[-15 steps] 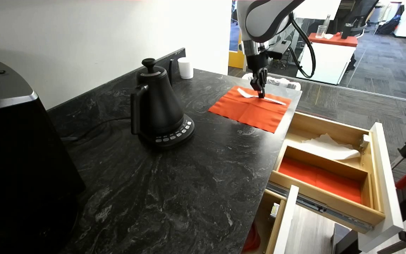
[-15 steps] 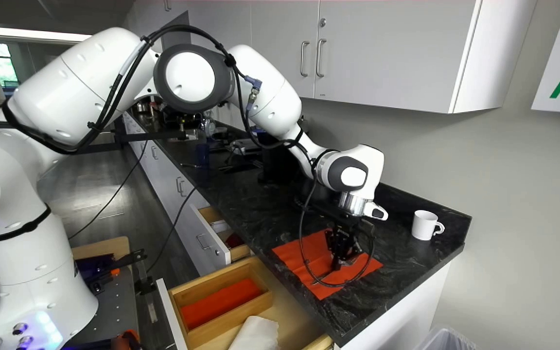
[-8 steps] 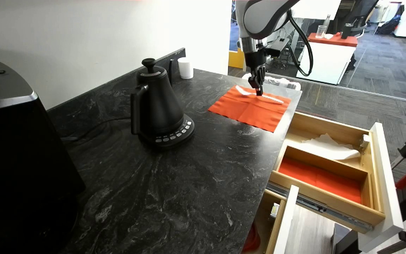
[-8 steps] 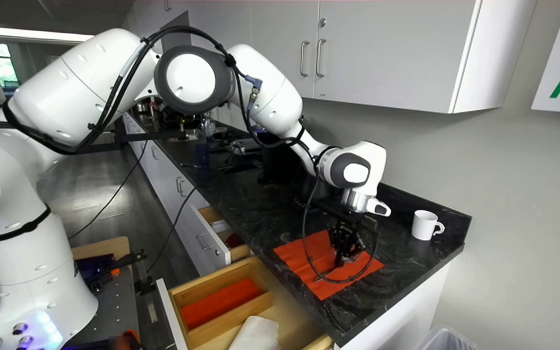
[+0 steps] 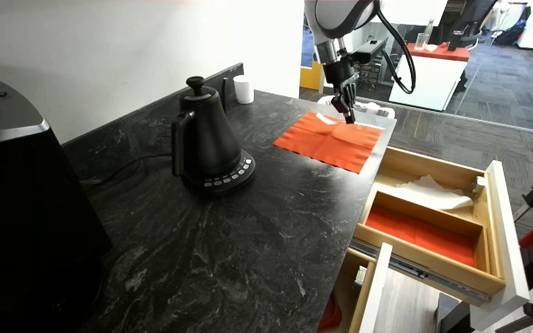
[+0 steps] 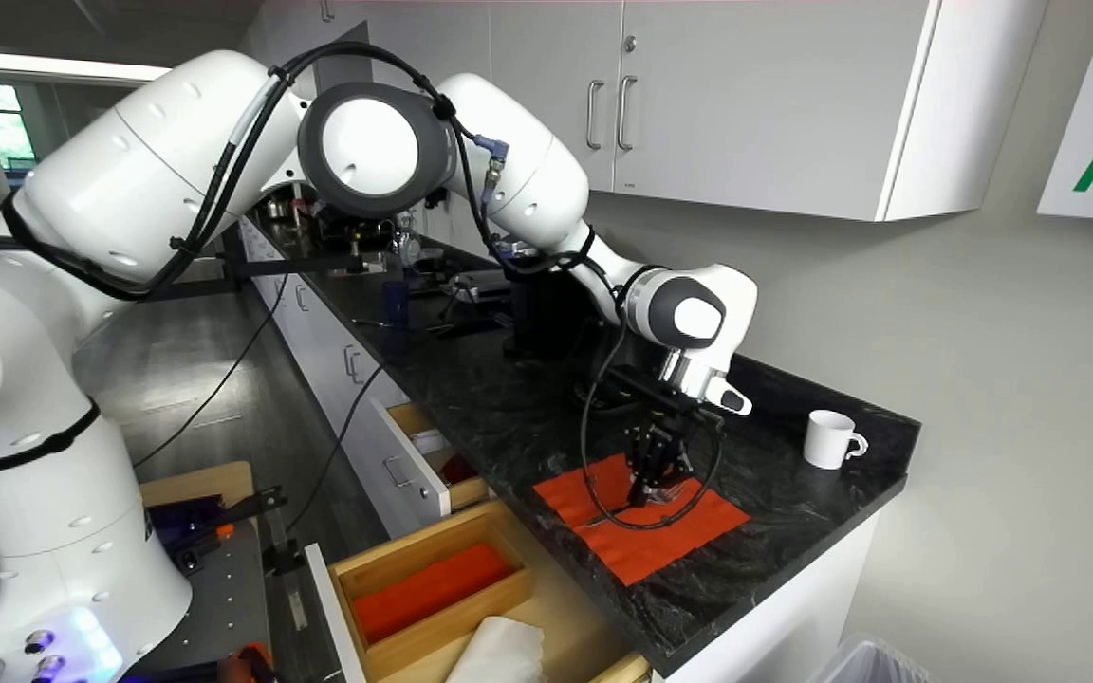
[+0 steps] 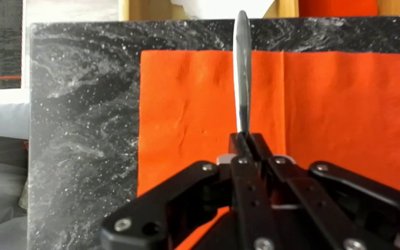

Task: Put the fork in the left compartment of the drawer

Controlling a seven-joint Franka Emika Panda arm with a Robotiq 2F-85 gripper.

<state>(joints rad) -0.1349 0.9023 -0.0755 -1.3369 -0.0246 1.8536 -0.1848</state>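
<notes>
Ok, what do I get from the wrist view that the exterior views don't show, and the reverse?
Only the wrist view: the two fingers of the gripper told apart, closed on the fork.
Only the exterior views: the white mug, a neighbouring open drawer, and the robot's arm above the gripper.
Both: the gripper, fork, orange mat and dark countertop, plus the drawer with its orange-red floor and white paper.

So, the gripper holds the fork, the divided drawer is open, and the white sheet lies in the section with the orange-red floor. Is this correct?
One thing is wrong: in both exterior views the white sheet lies in the pale-floored section, not in the one with the orange-red floor. The gripper does hold the fork, and the divided drawer is open.
</notes>
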